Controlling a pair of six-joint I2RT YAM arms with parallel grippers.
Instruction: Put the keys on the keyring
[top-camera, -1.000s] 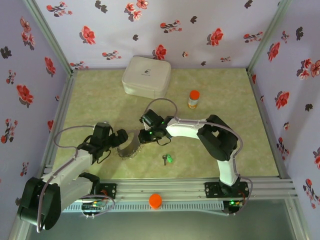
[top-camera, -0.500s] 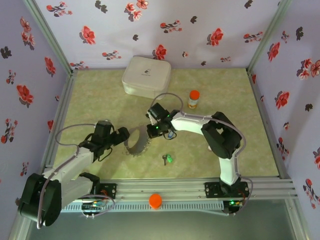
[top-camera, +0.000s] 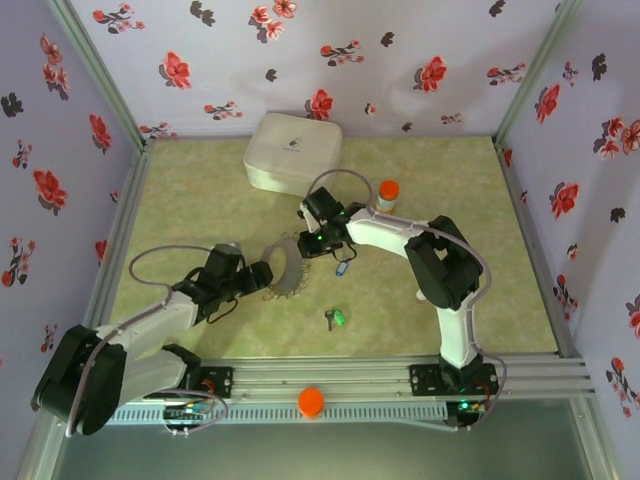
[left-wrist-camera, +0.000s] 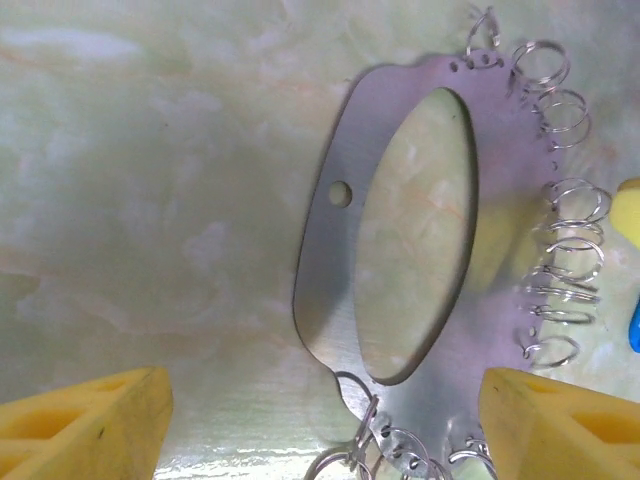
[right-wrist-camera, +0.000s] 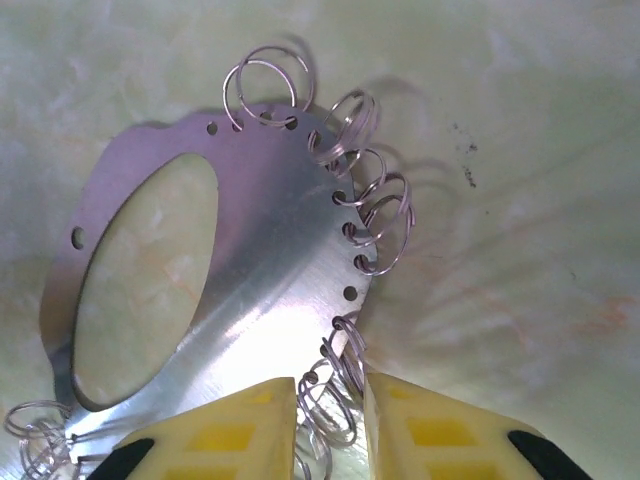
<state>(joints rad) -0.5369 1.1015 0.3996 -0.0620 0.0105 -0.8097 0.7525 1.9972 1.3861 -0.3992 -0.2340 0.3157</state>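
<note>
The keyring (top-camera: 291, 273) is a flat oval metal loop with several small wire rings along its edge, lying on the green table. In the right wrist view the keyring (right-wrist-camera: 270, 260) runs under my right gripper (right-wrist-camera: 328, 385), which is shut on the wire rings at its rim. The right gripper (top-camera: 312, 246) sits at the keyring's back right. My left gripper (left-wrist-camera: 322, 385) is open, its yellow fingers (left-wrist-camera: 90, 420) wide apart at the near end of the keyring (left-wrist-camera: 330, 260). The left gripper (top-camera: 262, 276) is at its left side. The blue key (top-camera: 342, 268) lies just right of it and the green key (top-camera: 336, 319) lies nearer the front.
A white zip case (top-camera: 292, 152) sits at the back and an orange-capped bottle (top-camera: 387, 197) stands right of it. An orange cap (top-camera: 311, 401) rests on the front rail. Floral walls close in three sides.
The right gripper has moved back and to the right, taking the keyring along. The keyring now lies flatter. The left gripper has followed it to the right.
</note>
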